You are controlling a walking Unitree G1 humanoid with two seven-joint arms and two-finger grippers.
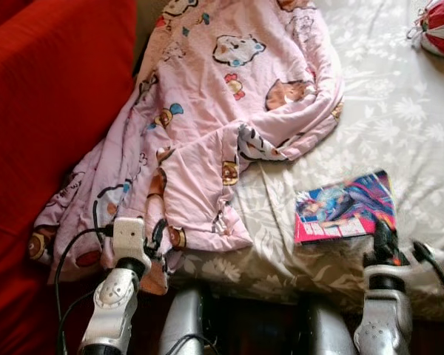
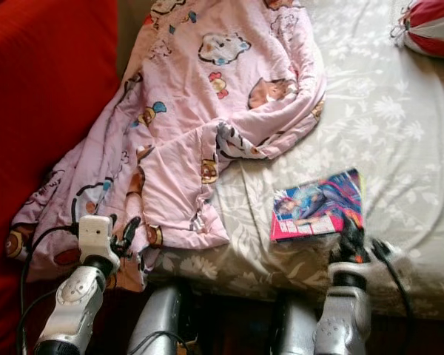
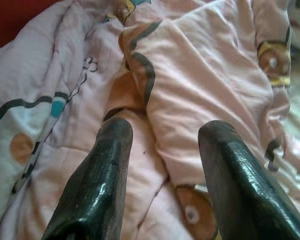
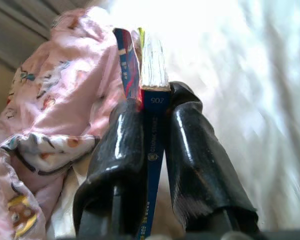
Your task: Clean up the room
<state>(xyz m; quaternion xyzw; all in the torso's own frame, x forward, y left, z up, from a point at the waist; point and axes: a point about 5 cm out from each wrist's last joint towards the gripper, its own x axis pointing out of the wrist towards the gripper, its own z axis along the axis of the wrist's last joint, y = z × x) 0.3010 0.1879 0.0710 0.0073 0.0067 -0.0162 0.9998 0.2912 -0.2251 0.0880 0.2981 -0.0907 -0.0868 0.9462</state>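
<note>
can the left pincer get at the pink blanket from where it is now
Probably yes. The left pincer is open right over the pink blanket at the bed's near edge, its fingers straddling a fold with nothing between. The right pincer is shut on the book, well clear of it.

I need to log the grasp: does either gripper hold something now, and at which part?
The right gripper is shut on the book, pinching its near edge by the spine. The left gripper is open over the pink blanket, holding nothing.
</note>
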